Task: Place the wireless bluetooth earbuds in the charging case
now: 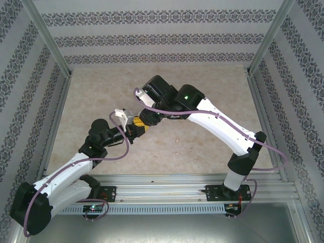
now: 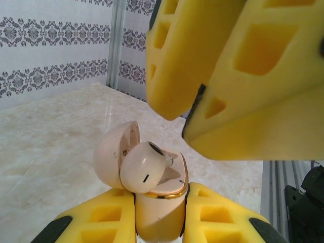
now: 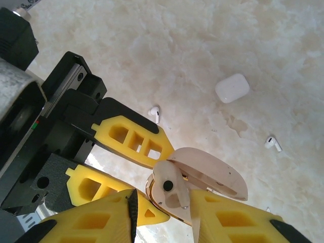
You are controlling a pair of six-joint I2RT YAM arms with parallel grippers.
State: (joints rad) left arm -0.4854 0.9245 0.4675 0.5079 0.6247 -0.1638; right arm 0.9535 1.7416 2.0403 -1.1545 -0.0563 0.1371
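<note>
My left gripper (image 2: 159, 202) is shut on a tan charging case (image 2: 161, 215) with a gold rim, held upright with its hinged lid (image 2: 109, 157) swung open. A tan earbud (image 2: 144, 167) with a dark hole lies tilted across the case's open top, its stem pointing into the case. In the right wrist view the same earbud (image 3: 169, 185) sits between the yellow fingers of my right gripper (image 3: 179, 207), which stands open just over it with a gap at one side. In the top view both grippers meet above the table's middle (image 1: 137, 124).
On the marble table (image 3: 202, 40) below lie a shut white case (image 3: 232, 88) and two small white earbuds, one near the left gripper's finger (image 3: 155, 113) and one further right (image 3: 273, 144). Patterned walls enclose the table.
</note>
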